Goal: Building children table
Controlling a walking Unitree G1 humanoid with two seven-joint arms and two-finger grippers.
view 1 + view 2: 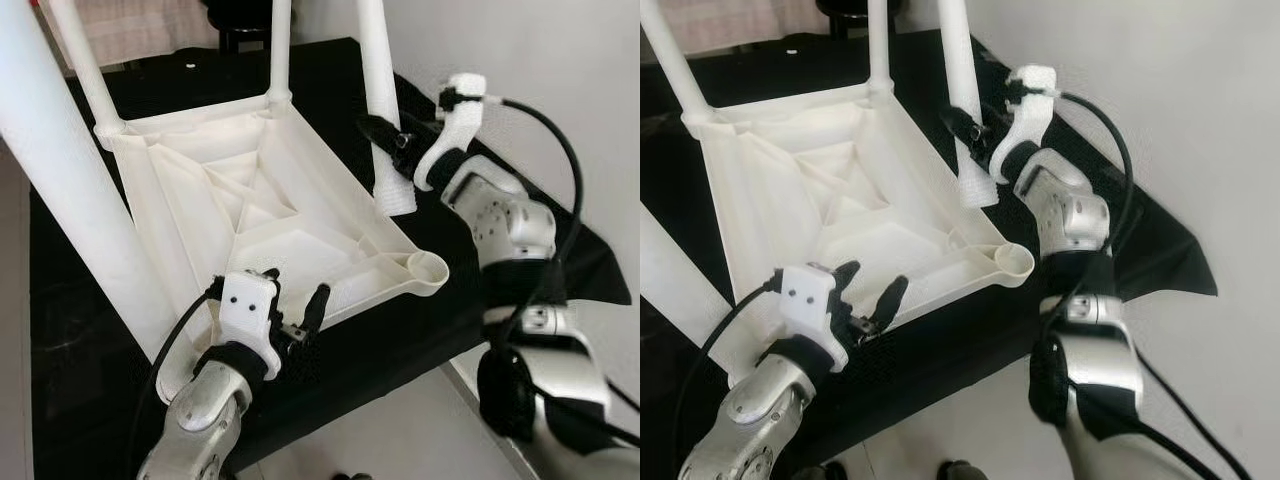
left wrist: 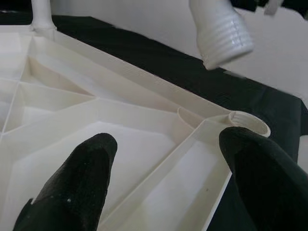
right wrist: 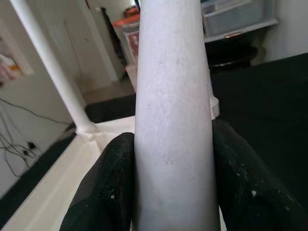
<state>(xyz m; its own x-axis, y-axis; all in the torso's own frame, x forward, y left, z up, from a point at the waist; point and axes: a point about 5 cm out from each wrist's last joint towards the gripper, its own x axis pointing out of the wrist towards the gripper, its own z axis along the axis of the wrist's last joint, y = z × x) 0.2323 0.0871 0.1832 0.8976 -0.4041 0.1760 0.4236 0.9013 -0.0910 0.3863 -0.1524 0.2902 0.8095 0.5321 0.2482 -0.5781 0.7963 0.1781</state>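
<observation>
- Left eye view: a surface covered in black cloth (image 1: 420, 330) fills the middle of the frame, with pale floor at the lower right and a white wall (image 1: 560, 60) in the upper right.
- On the cloth lies the white plastic tabletop (image 1: 270, 215), upside down, its ribbed underside facing up with triangular stiffening webs.
- Three smooth white legs already stand in its corners and are cut off by the top edge; the nearest, at the far left, is large and blurred.
- The near right corner holds an empty round socket (image 1: 430, 268).
- Right gripper (image 1: 385, 135), upper centre-right, is clamped on the loose leg (image 1: 385, 90), held upright; its threaded end (image 1: 400, 192) hangs above the tabletop's right rim, apart from the socket.
- Left gripper (image 1: 295, 310), lower centre, is spread wide at the tabletop's near edge, holding nothing.
- Right wrist view: blurred storage bins and a doorway lie behind the leg.
</observation>
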